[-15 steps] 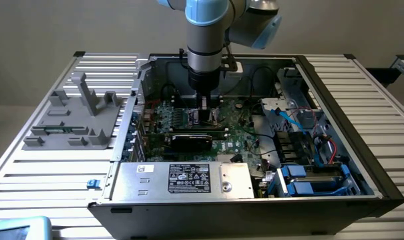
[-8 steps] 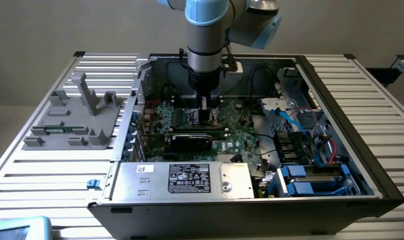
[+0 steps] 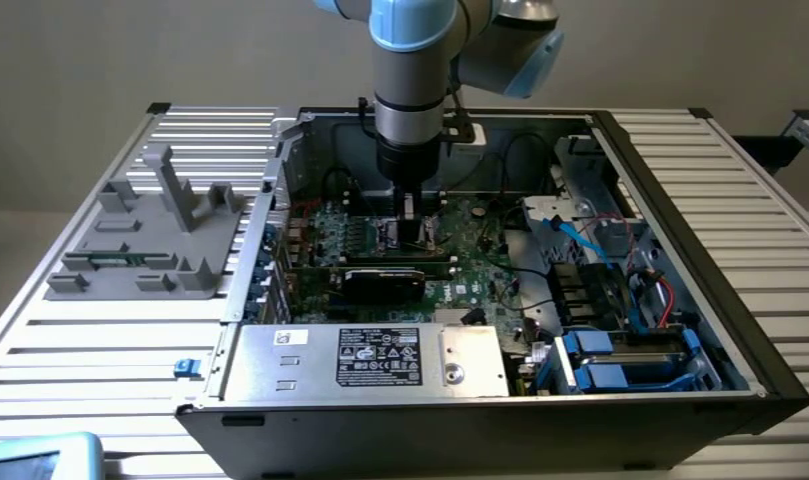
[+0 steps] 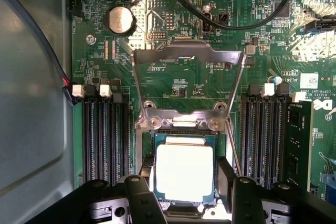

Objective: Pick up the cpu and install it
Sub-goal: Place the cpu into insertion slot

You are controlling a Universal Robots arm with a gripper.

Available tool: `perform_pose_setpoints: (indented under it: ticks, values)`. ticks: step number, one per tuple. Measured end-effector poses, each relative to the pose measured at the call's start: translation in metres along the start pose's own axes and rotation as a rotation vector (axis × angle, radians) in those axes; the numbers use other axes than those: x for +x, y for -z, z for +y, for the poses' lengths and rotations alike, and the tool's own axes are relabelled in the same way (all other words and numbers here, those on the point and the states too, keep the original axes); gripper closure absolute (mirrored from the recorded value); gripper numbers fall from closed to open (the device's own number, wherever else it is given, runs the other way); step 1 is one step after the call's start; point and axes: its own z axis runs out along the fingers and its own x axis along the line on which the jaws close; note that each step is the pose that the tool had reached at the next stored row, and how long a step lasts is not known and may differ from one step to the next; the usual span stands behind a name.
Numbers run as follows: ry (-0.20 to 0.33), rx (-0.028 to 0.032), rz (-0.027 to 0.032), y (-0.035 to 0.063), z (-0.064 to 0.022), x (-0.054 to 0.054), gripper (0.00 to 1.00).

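The cpu (image 4: 185,171), a flat square chip with a bright silver top and a thin green rim, sits level between my two black fingers (image 4: 148,174), which press against its opposite edges. My gripper (image 4: 186,182) is shut on it, right over the motherboard socket (image 4: 181,125). Whether the chip rests in the socket or hovers just above it I cannot tell. The socket's metal load plate (image 4: 188,56) stands swung open beyond the chip. In the exterior view my gripper (image 3: 411,218) reaches straight down into the open computer case (image 3: 764,360), onto the green motherboard (image 3: 478,262).
Memory slots (image 4: 107,135) flank the socket on both sides, with a fitted memory stick (image 4: 297,145). Black cables (image 4: 231,22) arc over the board near a coin battery (image 4: 121,20). A grey fixture block (image 3: 157,235) stands on the slatted table at the exterior view's left. The power supply (image 3: 364,360) fills the left half of the case's near side.
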Motion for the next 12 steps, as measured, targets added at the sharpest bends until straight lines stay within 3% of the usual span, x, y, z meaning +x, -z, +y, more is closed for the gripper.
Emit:
perform_pose_setpoints:
  ticks: [12]
  values:
    - [0.000, -0.0027, 0.0000, -0.0008, -0.0010, 0.0000, 0.45]
